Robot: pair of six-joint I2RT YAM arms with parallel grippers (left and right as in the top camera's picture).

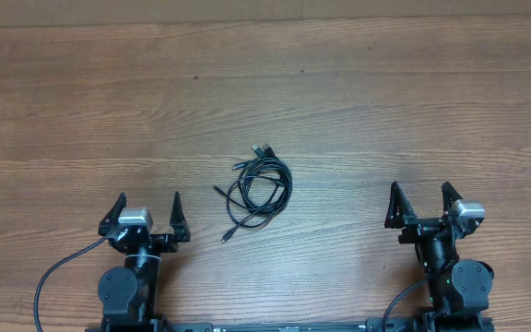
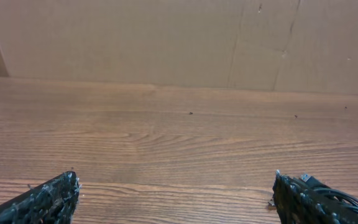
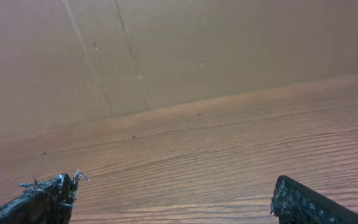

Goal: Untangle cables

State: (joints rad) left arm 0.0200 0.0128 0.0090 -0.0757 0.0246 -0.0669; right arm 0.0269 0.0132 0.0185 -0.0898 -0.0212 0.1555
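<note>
Step in hand: approach, no grasp made. The cables [image 1: 258,189] lie in one coiled tangle mid-table [image 1: 385,92], toward the robot-side edge. Left gripper [image 1: 148,207] and right gripper [image 1: 420,198] are spread wide and empty. Next move: probably pinch one loose plug end.
</note>
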